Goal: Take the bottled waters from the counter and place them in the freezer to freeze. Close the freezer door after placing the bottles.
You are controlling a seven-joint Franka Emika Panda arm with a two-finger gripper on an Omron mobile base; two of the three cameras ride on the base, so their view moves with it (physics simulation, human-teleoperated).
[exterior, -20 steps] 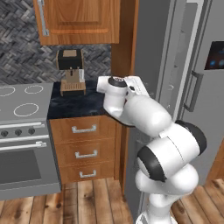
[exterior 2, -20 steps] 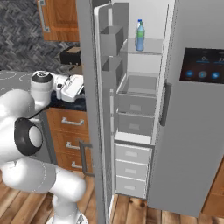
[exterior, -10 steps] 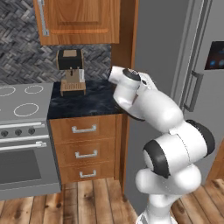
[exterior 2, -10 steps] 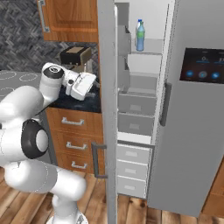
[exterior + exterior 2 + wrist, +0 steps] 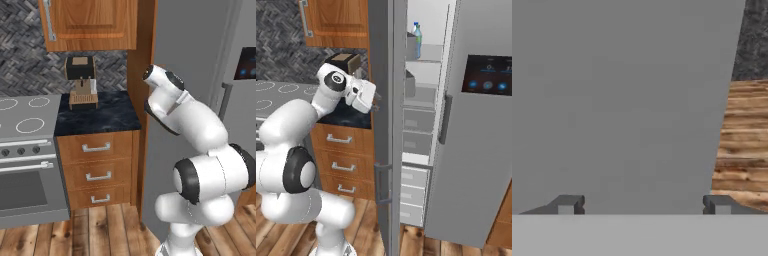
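Gripper (image 5: 644,204) up against the outer face of the freezer door (image 5: 387,100), jaws spread wide with nothing between them, both tips close to the plain grey panel. Door (image 5: 187,75) partly ajar, edge-on in the right base view, a gap left to the white freezer (image 5: 423,90) interior. One clear bluish bottle (image 5: 417,41) upright on the top shelf inside, a blue cap just behind it, the second bottle mostly hidden. Grey drawers (image 5: 416,132) below the shelves. Counter (image 5: 97,114) dark and marbled, left of the door, carrying a coffee machine (image 5: 82,82) near the back wall. Stove (image 5: 25,125) beside it.
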